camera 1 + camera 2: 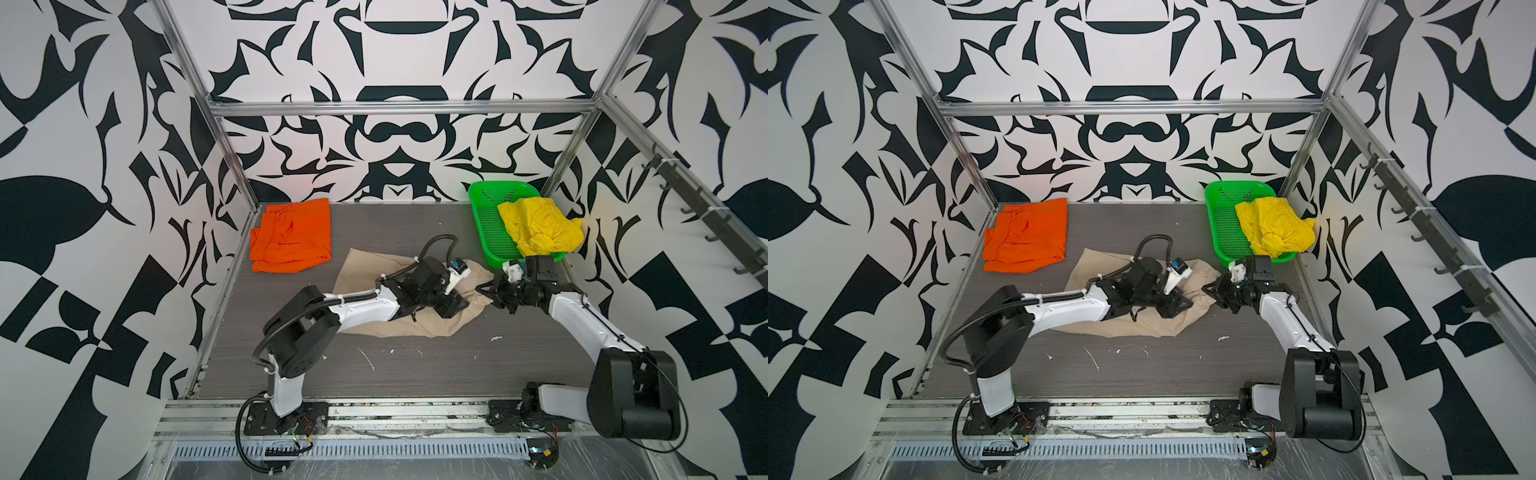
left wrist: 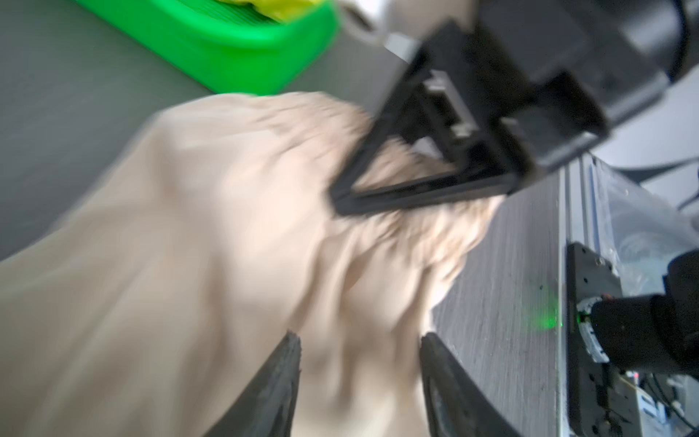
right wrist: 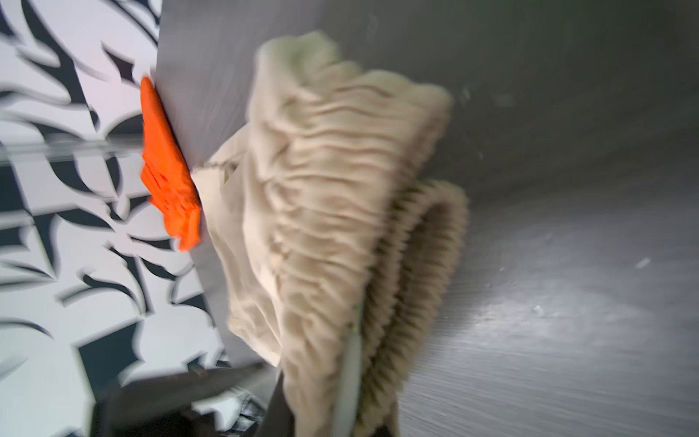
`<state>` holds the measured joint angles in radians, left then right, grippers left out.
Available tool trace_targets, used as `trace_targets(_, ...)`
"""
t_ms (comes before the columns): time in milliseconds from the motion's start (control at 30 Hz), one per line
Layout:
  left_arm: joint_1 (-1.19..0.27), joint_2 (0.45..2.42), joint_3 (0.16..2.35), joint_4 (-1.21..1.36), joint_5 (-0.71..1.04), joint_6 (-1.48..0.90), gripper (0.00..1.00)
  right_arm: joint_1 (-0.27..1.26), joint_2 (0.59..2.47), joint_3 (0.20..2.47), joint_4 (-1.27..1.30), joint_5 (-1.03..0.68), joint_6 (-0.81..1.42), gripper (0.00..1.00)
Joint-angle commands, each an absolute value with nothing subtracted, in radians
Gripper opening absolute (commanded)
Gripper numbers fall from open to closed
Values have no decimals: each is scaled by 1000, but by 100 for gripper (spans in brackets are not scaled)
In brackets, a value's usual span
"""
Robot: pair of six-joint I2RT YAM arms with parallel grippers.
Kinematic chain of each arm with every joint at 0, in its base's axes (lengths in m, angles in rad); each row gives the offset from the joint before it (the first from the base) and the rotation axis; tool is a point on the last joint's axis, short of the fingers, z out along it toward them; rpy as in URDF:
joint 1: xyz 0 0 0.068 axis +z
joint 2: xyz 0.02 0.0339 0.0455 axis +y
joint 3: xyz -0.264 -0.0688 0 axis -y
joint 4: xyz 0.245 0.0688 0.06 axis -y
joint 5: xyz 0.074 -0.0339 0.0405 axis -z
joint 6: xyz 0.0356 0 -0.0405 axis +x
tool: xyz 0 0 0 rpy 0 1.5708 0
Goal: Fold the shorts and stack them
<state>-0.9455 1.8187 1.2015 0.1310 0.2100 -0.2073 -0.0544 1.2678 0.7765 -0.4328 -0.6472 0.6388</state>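
Note:
The beige shorts (image 1: pixel 365 266) (image 1: pixel 1100 270) lie rumpled in the middle of the table. My right gripper (image 1: pixel 482 289) (image 3: pixel 340 397) is shut on their gathered elastic waistband (image 3: pixel 333 189) at the right end. My left gripper (image 1: pixel 461 305) (image 2: pixel 360 336) is open just above the beige cloth (image 2: pixel 208 227), close to the right gripper (image 2: pixel 340 200), with nothing pinched between its fingers. The orange shorts (image 1: pixel 291 237) (image 1: pixel 1027 235) lie folded at the back left. The yellow shorts (image 1: pixel 540 226) (image 1: pixel 1275 226) sit crumpled in the basket.
A green perforated basket (image 1: pixel 486 224) (image 1: pixel 1223 224) (image 2: pixel 246 41) stands at the back right, just behind the right gripper. Aluminium frame posts and patterned walls enclose the table on three sides. Small white scraps (image 1: pixel 368 359) lie on the front of the table.

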Motion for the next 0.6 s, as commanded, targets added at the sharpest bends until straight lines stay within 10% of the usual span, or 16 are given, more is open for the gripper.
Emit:
trace_targets(0,-879,1710,1145,43,139,-383,59,-26,1243,883,-637,-546,486,8)
trace_targets(567,-435,1381,778,-300,81,-723,62,231,1365,1414,-999,-173,343,5)
